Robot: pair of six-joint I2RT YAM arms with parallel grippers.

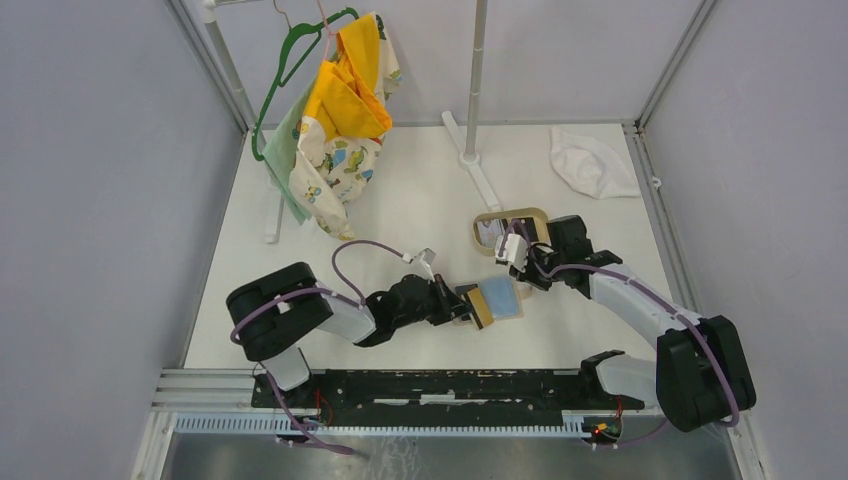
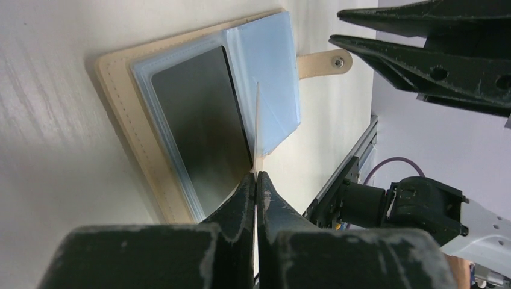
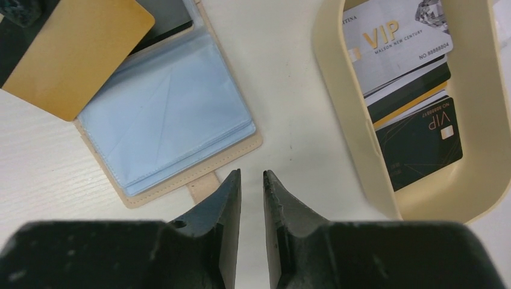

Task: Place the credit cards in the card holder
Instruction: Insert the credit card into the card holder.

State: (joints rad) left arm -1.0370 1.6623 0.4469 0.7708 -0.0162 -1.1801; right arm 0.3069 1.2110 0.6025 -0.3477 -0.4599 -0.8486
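The card holder [image 1: 503, 297] lies open on the table, tan outside with light blue sleeves [image 3: 169, 120] and a dark card [image 2: 199, 126] in one sleeve. My left gripper [image 2: 257, 174] is shut on a gold credit card [image 3: 72, 54], held on edge over the holder's left half. In the left wrist view the card shows edge-on. My right gripper [image 3: 252, 174] hangs just past the holder's snap tab [image 3: 202, 186], jaws a narrow gap apart with nothing between them. More credit cards, a white one [image 3: 398, 36] and dark ones [image 3: 422, 144], lie in the oval tan tray [image 3: 331, 90].
The tray [image 1: 483, 222] sits just behind the card holder. A green hanger with yellow and patterned clothes [image 1: 335, 120] hangs at the back left. A white stand [image 1: 478, 165] rises at the back middle and a white cloth [image 1: 592, 162] lies at the back right.
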